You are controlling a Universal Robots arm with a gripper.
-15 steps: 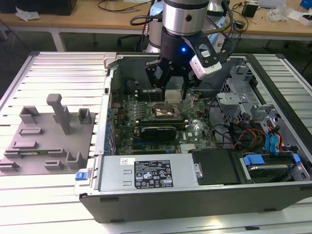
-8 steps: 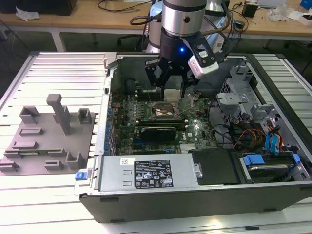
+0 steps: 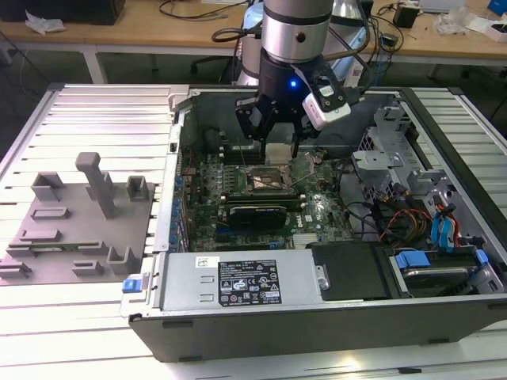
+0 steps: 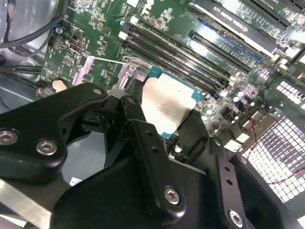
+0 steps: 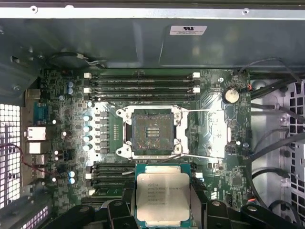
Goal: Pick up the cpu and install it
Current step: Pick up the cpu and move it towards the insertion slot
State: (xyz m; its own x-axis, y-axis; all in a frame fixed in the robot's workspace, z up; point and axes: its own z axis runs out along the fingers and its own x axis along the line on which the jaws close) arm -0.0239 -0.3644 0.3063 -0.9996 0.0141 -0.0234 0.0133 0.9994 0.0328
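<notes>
Well off to the exterior view's left of the socket [image 3: 265, 180] lay the grey tray [image 3: 79, 229], and the pickup looked done — the gripper [image 3: 275, 152] was clamped on the cpu [image 3: 278, 153] by two opposite edges, holding it in the air just beside the socket, above the green board. The install was left to do: in the first wrist view the socket sat open with nothing seated in it. The cpu was a thin flat square — pale silver lid, narrow green rim.
</notes>
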